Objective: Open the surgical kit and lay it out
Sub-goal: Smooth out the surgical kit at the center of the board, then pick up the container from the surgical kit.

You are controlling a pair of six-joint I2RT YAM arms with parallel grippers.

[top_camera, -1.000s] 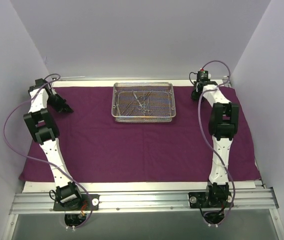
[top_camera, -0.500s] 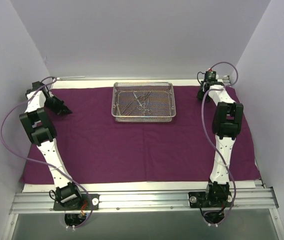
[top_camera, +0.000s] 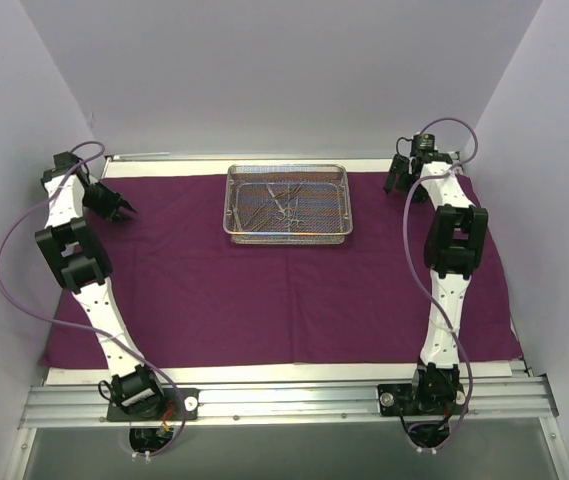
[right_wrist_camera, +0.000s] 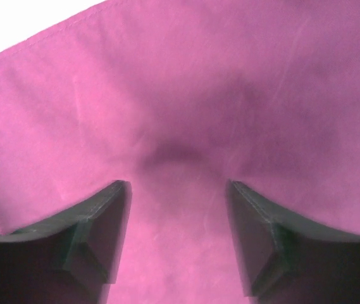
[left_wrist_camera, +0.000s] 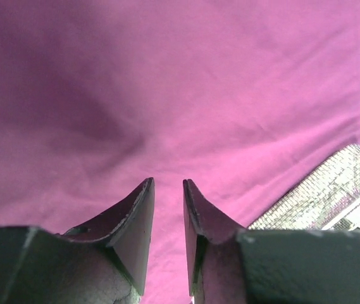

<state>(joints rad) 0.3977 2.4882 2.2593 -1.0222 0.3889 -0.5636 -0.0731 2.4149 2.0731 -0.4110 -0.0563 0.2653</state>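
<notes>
Cloth wrap [top_camera: 264,290], dark magenta-purple: is spread flat across the desk [top_camera: 264,372], and faint creases are seen in it. Wire-mesh tray [top_camera: 287,237], silver, rectangular: is set upon the wrap, at the middle of the far edge. Slim metal instruments [top_camera: 282,205]: are kept inside the tray, crossed over one another; single pieces cannot be told apart. Left gripper [top_camera: 124,211]: is placed well to the left of the tray, over the far left part of the wrap; its jaws are parted by a narrow gap only, and nothing is gripped between them. Right gripper [top_camera: 396,185]: is placed to the right of the tray, over the far right corner of the wrap; its jaws are spread wide, released, and only bare cloth is seen between them.
</notes>
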